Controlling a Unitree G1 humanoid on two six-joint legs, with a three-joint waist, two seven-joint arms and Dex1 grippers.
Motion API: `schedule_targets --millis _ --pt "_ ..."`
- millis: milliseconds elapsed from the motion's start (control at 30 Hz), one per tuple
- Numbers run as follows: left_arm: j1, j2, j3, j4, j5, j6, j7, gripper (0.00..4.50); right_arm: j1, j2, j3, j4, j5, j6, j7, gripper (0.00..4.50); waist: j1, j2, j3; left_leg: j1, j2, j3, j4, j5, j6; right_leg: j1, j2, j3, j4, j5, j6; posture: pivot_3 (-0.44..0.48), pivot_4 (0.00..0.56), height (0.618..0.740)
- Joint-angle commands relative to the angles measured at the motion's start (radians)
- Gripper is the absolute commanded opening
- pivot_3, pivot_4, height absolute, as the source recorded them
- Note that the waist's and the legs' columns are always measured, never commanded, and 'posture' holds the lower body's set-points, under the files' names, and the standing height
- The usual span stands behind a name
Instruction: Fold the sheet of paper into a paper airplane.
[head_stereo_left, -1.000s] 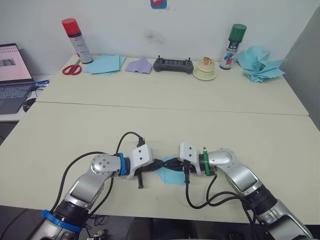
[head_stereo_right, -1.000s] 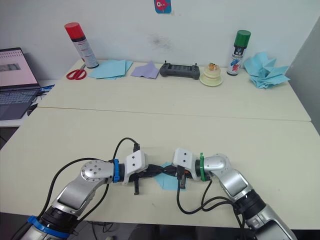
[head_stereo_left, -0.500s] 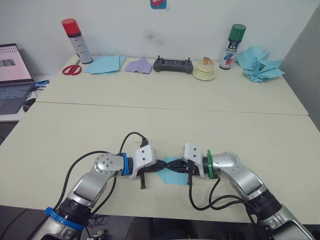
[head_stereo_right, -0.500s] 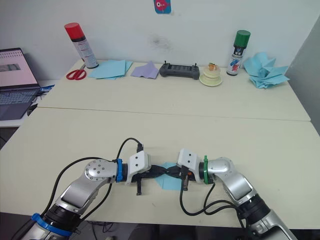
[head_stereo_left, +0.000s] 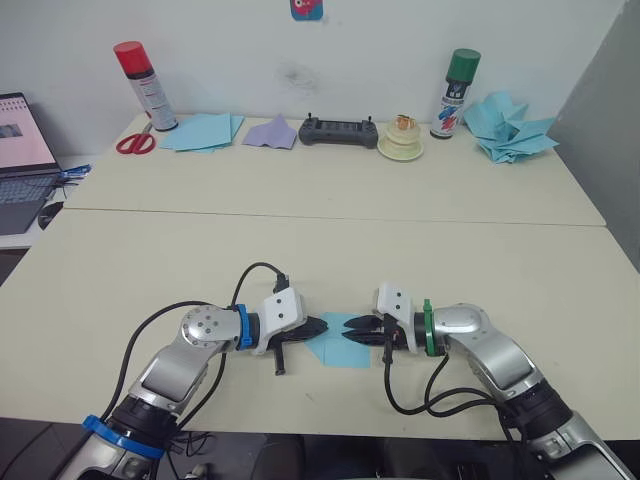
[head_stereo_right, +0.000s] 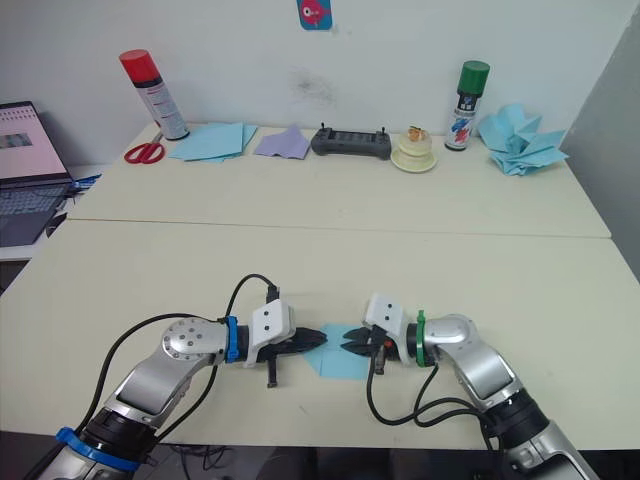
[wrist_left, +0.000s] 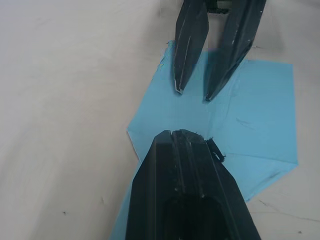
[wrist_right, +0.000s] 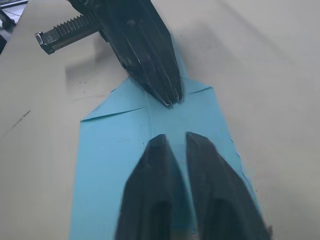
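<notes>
Part-folded sheet of paper (head_stereo_left: 337, 343) lies flat on tabletop (head_stereo_left: 320, 250), right between the two sets of jaws.

Thin, light, floppy; will likely slide on the smooth beige top & crease easily, so best pinned by one tip while the other lifts a free edge/corner, not mid-panel. Matte light blue, one end already folded to a blunt point w/ diagonal creases. Left gripper (wrist_left: 187, 137): jaws together, tip over the pointed end. Right gripper (wrist_right: 176, 142): jaws slightly apart, holding nothing, over the squarer end, facing the left. Well beyond both: blue sheet stack (head_stereo_left: 203, 131), lavender paper piece (head_stereo_left: 271, 131), heap of blue darts (head_stereo_left: 508, 126), spray cans.
</notes>
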Motion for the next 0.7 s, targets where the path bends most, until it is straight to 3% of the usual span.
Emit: schedule_targets --millis 33,200,700 --pt "0.033 0.029 -0.012 0.085 0.056 0.037 0.009 0.0 -0.009 0.005 0.011 0.0 -0.014 -0.002 0.004 0.06 0.0 0.0 0.0 0.0 0.0 0.0 0.0 0.0 0.0 0.0 0.0 0.0 0.0 0.0 0.0 0.0 0.15 0.74" --pt "0.035 0.027 -0.015 0.081 0.057 0.037 0.01 0.0 -0.015 0.009 0.021 0.013 -0.026 0.003 0.006 0.06 0.0 0.0 0.0 0.0 0.0 0.0 0.0 0.0 0.0 0.0 0.0 0.0 0.0 0.0 0.0 0.0 0.15 0.74" --pt "0.031 0.012 -0.014 0.093 0.061 0.017 0.034 0.0 0.069 -0.16 0.015 -0.026 -0.075 0.035 0.034 0.06 0.001 0.001 -0.004 0.003 0.0 0.002 -0.001 0.0 0.0 0.002 -0.001 0.001 0.0 -0.001 -0.001 0.0 0.15 0.74"
